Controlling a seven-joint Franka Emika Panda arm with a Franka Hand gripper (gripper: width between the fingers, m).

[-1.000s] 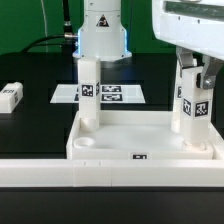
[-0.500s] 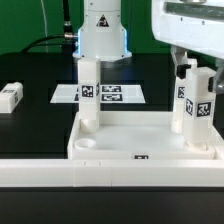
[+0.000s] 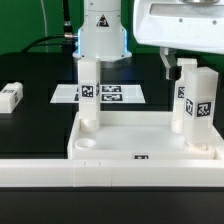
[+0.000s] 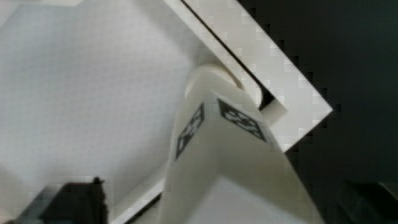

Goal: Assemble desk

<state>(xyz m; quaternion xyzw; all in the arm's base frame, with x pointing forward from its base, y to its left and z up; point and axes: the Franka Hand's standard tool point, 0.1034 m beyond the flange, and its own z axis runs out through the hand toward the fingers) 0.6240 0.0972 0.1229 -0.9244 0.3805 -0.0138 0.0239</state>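
Nearest us, the border rail (image 3: 40,172) runs along the front of the desk panel (image 3: 140,135), and a round corner socket (image 3: 88,143) shows at the panel's near corner on the exterior view's left. In the panel's two far corners stand the left leg (image 3: 88,95) and the right leg (image 3: 194,100), both upright. The gripper (image 3: 190,60) sits at the near right corner leg's top with jaws apart, its visible finger (image 3: 166,62) beside the leg without touching. Beyond the panel, we find a loose leg (image 3: 10,96) lying off its left side and the marker board (image 3: 112,93) behind it.
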